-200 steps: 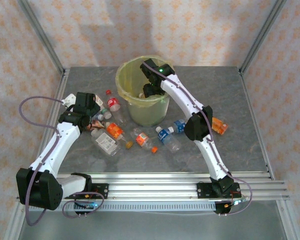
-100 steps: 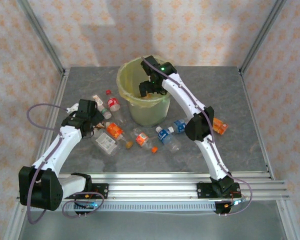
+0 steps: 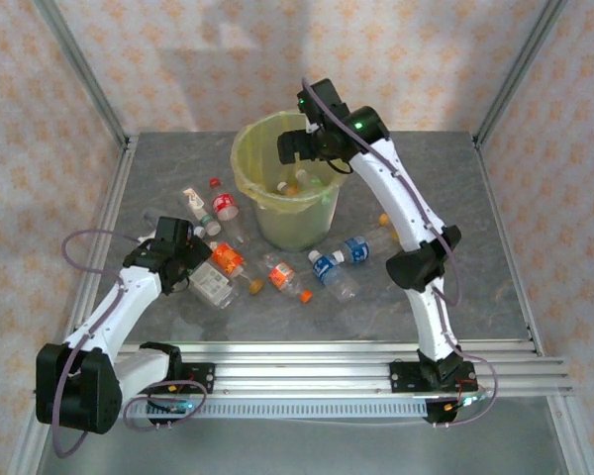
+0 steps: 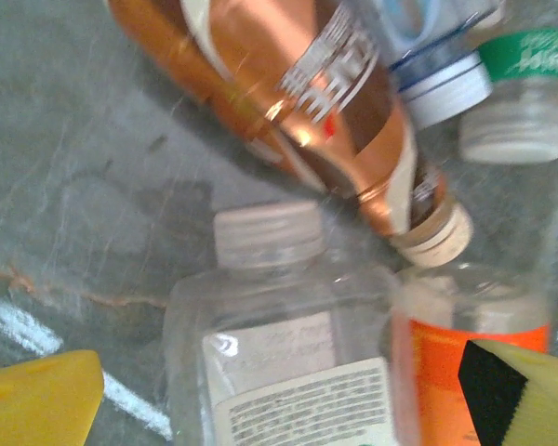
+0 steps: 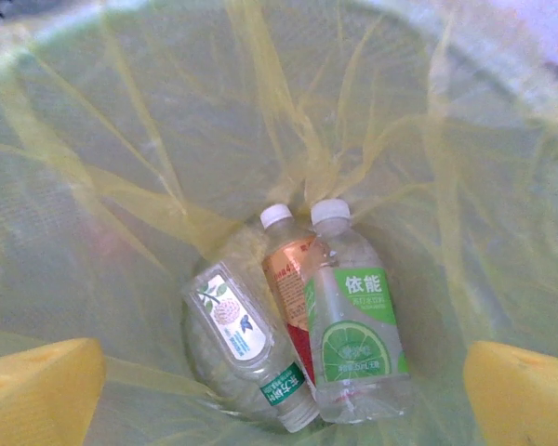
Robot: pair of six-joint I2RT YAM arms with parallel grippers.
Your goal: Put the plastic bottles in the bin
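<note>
The bin (image 3: 240,163), pale yellow-green with a yellow bag, stands at the back centre. My right gripper (image 3: 291,148) hovers open and empty above its mouth. In the right wrist view (image 5: 279,400) three plastic bottles lie on the bin's bottom: a lime-labelled one (image 5: 358,325), an orange-labelled one (image 5: 293,269) and a flower-labelled one (image 5: 237,330). My left gripper (image 3: 198,259) is open low over the bottles left of the bin. Its wrist view (image 4: 279,409) has a clear white-labelled bottle (image 4: 288,372) between the fingers, a copper-labelled bottle (image 4: 307,102) beyond it and an orange-labelled one (image 4: 446,372) at the right.
More bottles lie on the grey table left of and in front of the bin: red-labelled (image 3: 225,208), orange-labelled (image 3: 282,275) and two blue-labelled (image 3: 327,269) (image 3: 354,247). A red cap (image 3: 215,182) sits on the red-labelled bottle. Metal frame posts stand at the table's sides.
My right gripper has lifted from inside the bin to above its rim and spread wider. My left arm has swung nearer and lower, onto the bottles left of the bin.
</note>
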